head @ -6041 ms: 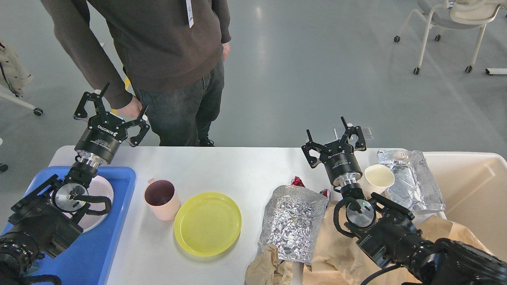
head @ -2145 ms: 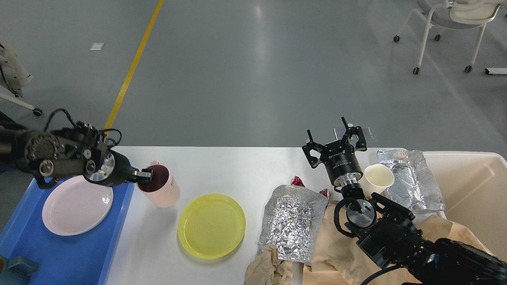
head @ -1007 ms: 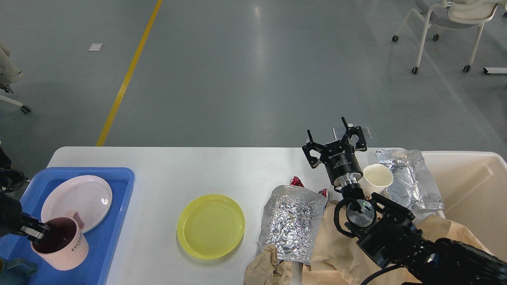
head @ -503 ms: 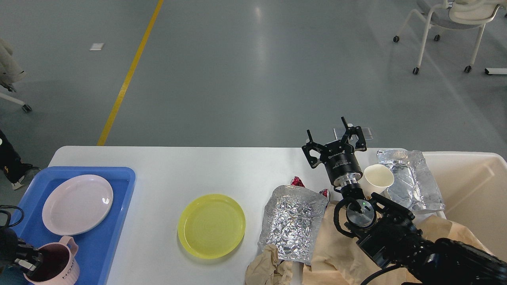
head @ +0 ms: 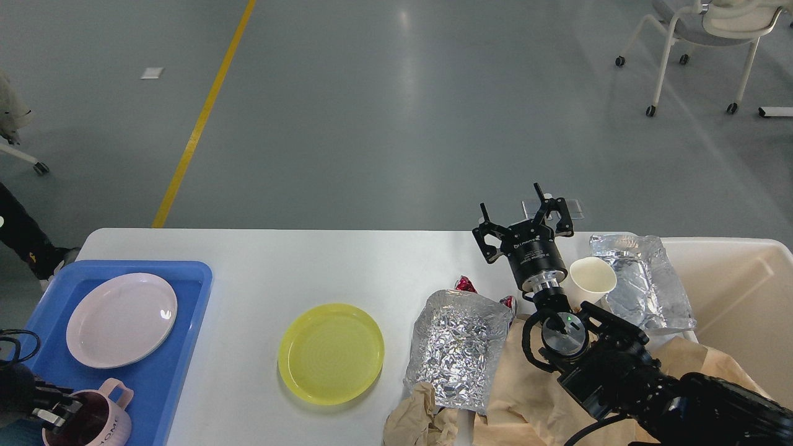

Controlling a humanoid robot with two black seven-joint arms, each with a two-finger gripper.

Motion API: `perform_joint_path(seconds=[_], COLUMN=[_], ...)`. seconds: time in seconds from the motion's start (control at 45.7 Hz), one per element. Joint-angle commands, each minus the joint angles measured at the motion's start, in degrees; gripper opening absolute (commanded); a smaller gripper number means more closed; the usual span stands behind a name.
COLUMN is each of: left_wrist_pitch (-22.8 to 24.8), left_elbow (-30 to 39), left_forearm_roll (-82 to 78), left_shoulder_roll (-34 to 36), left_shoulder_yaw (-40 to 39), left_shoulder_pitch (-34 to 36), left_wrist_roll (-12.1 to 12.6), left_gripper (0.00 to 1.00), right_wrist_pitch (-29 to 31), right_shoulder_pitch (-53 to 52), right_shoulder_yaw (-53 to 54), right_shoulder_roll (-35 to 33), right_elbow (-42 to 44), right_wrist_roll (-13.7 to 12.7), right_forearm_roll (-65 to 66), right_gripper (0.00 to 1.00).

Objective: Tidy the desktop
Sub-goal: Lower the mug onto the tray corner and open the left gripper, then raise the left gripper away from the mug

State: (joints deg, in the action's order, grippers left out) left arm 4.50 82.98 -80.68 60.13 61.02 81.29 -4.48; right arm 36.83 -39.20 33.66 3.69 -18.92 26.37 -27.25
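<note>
The white desktop (head: 347, 266) carries a yellow plate (head: 331, 353), a crumpled foil bag (head: 457, 350), a white paper cup (head: 591, 279), a second foil bag (head: 644, 282), a red wrapper (head: 466, 285) and brown paper (head: 526, 396). A pink mug (head: 93, 421) stands at the near end of the blue tray (head: 179, 347), below a pink plate (head: 121, 319). My left gripper (head: 59, 412) is at the bottom left edge, shut on the mug's rim. My right gripper (head: 523, 220) is open and empty above the table's far edge, left of the paper cup.
A beige bin (head: 743, 291) stands at the table's right end. Crumpled brown paper (head: 415, 421) lies at the front edge. A wheeled chair (head: 700, 37) stands far right on the floor. A person's leg (head: 25, 241) shows at the left edge.
</note>
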Motion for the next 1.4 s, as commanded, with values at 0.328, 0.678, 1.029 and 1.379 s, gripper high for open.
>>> perform_joint_path(seconds=[0.328,0.678,1.029,1.379], left_wrist_pitch=[17.46,32.95,6.76,2.10], left_elbow=[-0.79,-6.68,-3.08,-4.23], left_forearm_roll=[3.42,30.56,50.62,41.39], left_shoulder_roll=[6.32,-10.28,-34.46,-36.84], left_shoulder_yaw=[-4.42,-12.78,9.29,-4.42], left_shoulder_pitch=[23.54,47.03,33.43,11.80], left_wrist_roll=[-7.90,-8.35,-8.62,4.13], left_gripper=[0.67,0.68,0.68,0.68], right_wrist_pitch=[0.00,0.00,0.00,0.00], right_shoulder_pitch=[0.00,0.00,0.00,0.00], right_shoulder_yaw=[0.00,0.00,0.00,0.00], right_shoulder_roll=[0.00,0.00,0.00,0.00], right_elbow=[0.02,0.02,-0.06,-0.06], right_wrist_roll=[0.00,0.00,0.00,0.00], right_forearm_roll=[0.00,0.00,0.00,0.00], right_gripper=[1.00,1.00,1.00,1.00])
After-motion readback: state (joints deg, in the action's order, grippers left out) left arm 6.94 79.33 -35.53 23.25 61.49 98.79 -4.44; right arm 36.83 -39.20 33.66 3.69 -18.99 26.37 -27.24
